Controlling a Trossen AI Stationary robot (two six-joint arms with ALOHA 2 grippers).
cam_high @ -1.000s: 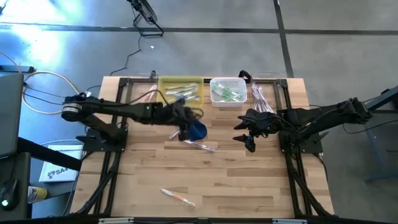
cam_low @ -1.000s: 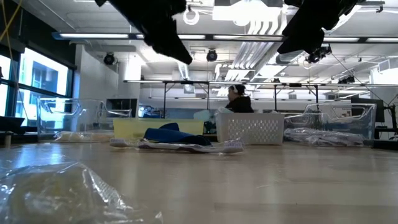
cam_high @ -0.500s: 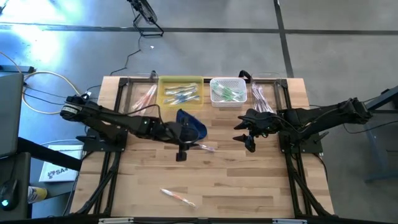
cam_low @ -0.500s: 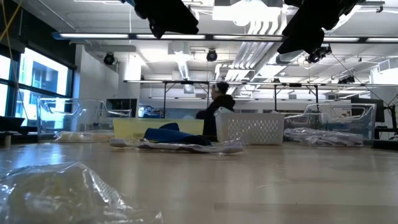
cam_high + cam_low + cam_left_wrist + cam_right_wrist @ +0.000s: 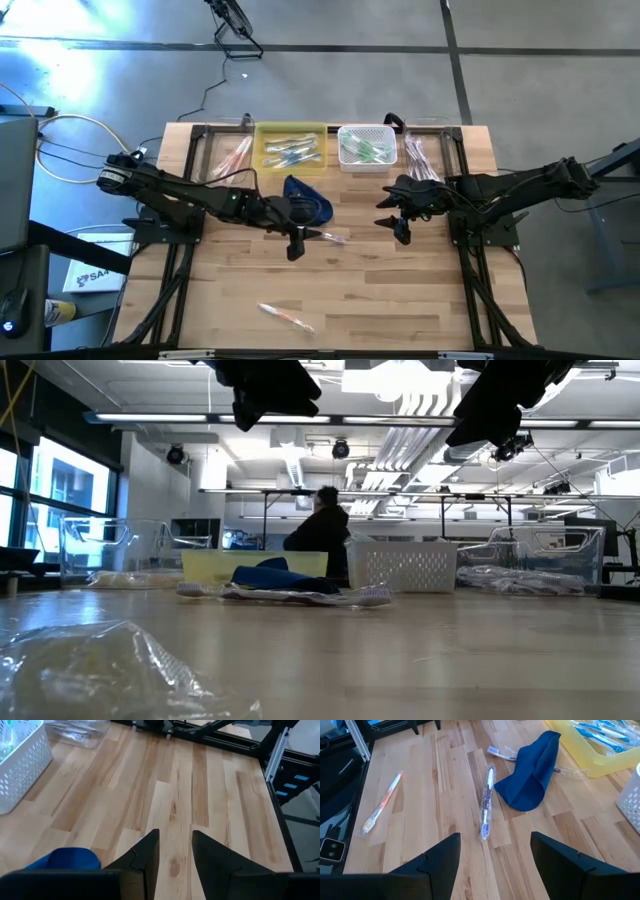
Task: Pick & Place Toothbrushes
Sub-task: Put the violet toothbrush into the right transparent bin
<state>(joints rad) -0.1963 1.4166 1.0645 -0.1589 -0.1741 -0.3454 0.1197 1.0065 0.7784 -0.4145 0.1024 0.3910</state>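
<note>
Hovering near wrapped toothbrush (image 5: pixel 325 236), left gripper (image 5: pixel 294 249) jaws apart, empty; right gripper (image 5: pixel 401 231) wide apart. Brush prob light, wrapper slippery; pinch mid-handle.

Back edge of table (image 5: pixel 400 300) crowded: clear tray (image 5: pixel 228 155), yellow tray (image 5: pixel 262 135), white basket (image 5: pixel 388 145) and a second clear tray (image 5: pixel 420 155) stand side by side in a row, little gap between them.

Mid-table blocked by blue pouch (image 5: pixel 308 200), lying just in front of the yellow tray. Left gripper (image 5: pixel 296 247) hangs beside the pouch, fingers part-spread, nothing between them. A wrapped toothbrush (image 5: pixel 327 236) lies just past it.

Right gripper (image 5: pixel 400 228), fingers wide, hovers over bare wood in front of the basket.

Front half mostly open planks; only an orange-accented toothbrush (image 5: pixel 286 316) lies there, well apart from everything.
</note>
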